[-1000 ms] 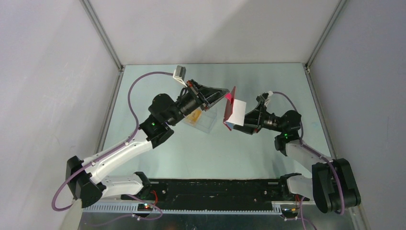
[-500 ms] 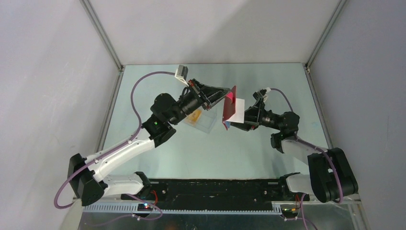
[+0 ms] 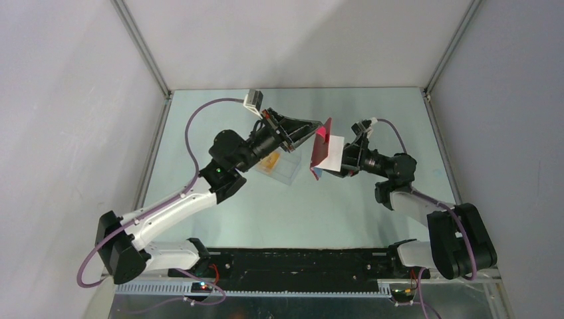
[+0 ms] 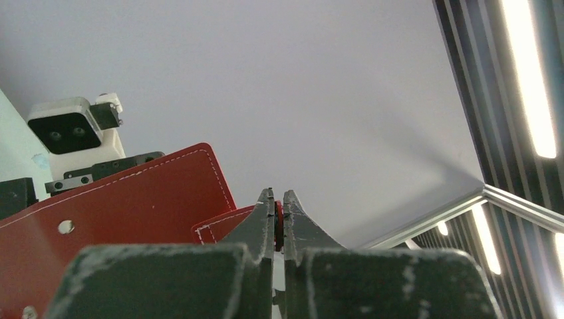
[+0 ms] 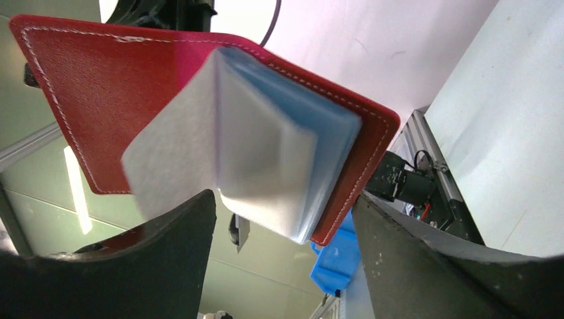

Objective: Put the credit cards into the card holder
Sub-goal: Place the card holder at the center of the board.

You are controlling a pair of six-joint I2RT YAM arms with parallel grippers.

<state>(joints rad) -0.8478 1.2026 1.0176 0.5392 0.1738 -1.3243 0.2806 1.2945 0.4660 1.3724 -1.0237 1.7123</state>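
L gripper (image 4: 279, 203): jaws shut tight, pinching the small red closing tab (image 4: 223, 226) of the card holder (image 3: 322, 149); the tab's edge shows in the slit btwn the fingers.
L arm: reaches up and fwd, wrist tilted up, so the holder hangs off the tab above the table (image 3: 266, 206).
Card holder: in the air, mid-table, btwn the two grippers; stands roughly on edge in top view, red outer face twd the L arm, open side twd the R arm. Not touching the table.
Holder inside: in R wrist view the cover is folded open; blue-grey sleeves (image 5: 319, 133) fan out, w/ a pale leaf (image 5: 199, 153) in front of them.
R gripper (image 5: 282, 206): jaws spread wide, one finger each side of the holder's lower corner, nothing clamped. Contact w/ the leaf or red edge: can't tell.
Cards: one orange card (image 3: 269, 161) visible, lying inside the clear box (image 3: 282, 166).
Clear box: on the table under the L arm's wrist, just left of the hanging holder, apart from it.
Cards in sleeves: can't tell.
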